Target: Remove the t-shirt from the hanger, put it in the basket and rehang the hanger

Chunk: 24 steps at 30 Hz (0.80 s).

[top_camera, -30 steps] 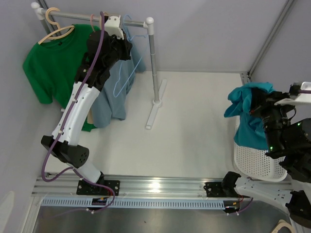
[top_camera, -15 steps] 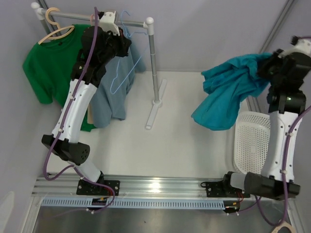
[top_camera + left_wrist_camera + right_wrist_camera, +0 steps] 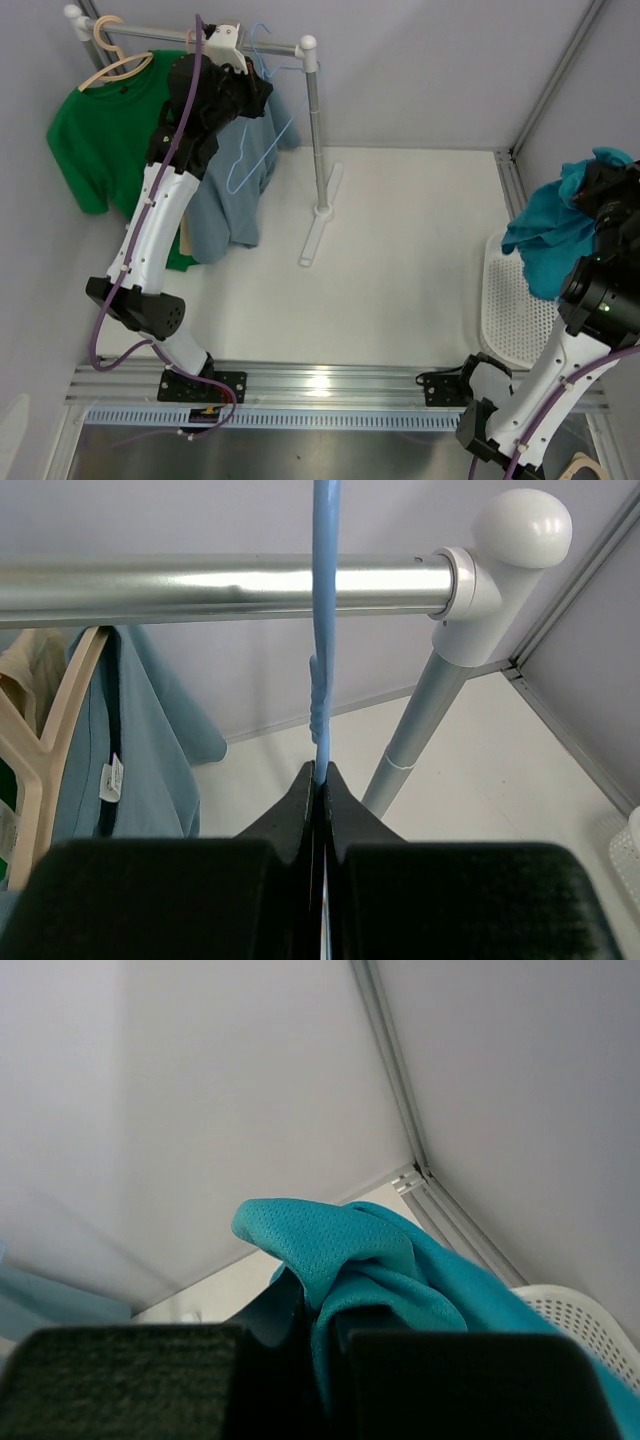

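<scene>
My right pincer [image 3: 318, 1322] is shut tight on a fold of the teal t-shirt [image 3: 552, 236], the cloth bunching up over both fingers. Half a second ago that shirt was spread wide in the air over the table [image 3: 400, 250], left of the basket [image 3: 510, 322]. Now I have it drawn back to the right edge, hanging in a gathered clump with its lower end above the basket's far rim. I cannot tell whether it touches the mesh. My left pincer [image 3: 320, 778] has not shifted since then. Its jaws are pressed together on the wire of the bare blue hanger [image 3: 322, 630], which hooks over the rail [image 3: 200, 588] near the white end knob. Beside it on the rail hang a grey-blue shirt [image 3: 225, 215] and, further left, a green shirt [image 3: 100, 130].
</scene>
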Each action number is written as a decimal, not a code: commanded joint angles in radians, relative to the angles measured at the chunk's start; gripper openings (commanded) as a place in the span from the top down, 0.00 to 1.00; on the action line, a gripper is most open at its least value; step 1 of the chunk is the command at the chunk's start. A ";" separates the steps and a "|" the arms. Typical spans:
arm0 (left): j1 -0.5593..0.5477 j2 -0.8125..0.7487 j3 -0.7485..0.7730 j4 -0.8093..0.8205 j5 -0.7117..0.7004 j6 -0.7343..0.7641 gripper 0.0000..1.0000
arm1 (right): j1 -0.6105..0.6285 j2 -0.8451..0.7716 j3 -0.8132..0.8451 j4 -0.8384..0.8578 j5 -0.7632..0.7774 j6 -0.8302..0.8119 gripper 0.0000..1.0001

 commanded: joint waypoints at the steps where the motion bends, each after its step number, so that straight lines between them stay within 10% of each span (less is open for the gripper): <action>1: 0.005 -0.003 0.045 0.021 0.017 -0.019 0.99 | -0.002 0.012 -0.112 -0.005 0.074 -0.011 1.00; 16: 0.005 0.012 0.047 0.032 0.031 -0.002 0.99 | -0.113 -0.065 -0.374 0.049 0.069 0.064 0.97; 17: 0.005 0.012 0.048 0.033 0.027 -0.002 0.99 | -0.121 -0.067 -0.381 0.052 0.066 0.069 0.91; 19: 0.005 0.020 0.053 0.032 0.027 -0.003 0.99 | -0.135 -0.073 -0.400 0.054 0.078 0.080 0.20; 20: 0.005 0.025 0.053 0.030 0.027 -0.006 0.99 | -0.141 -0.079 -0.404 0.058 0.078 0.086 0.01; 24: 0.004 0.052 0.068 0.020 0.028 -0.011 0.99 | -0.146 -0.086 -0.392 0.069 0.060 0.098 0.01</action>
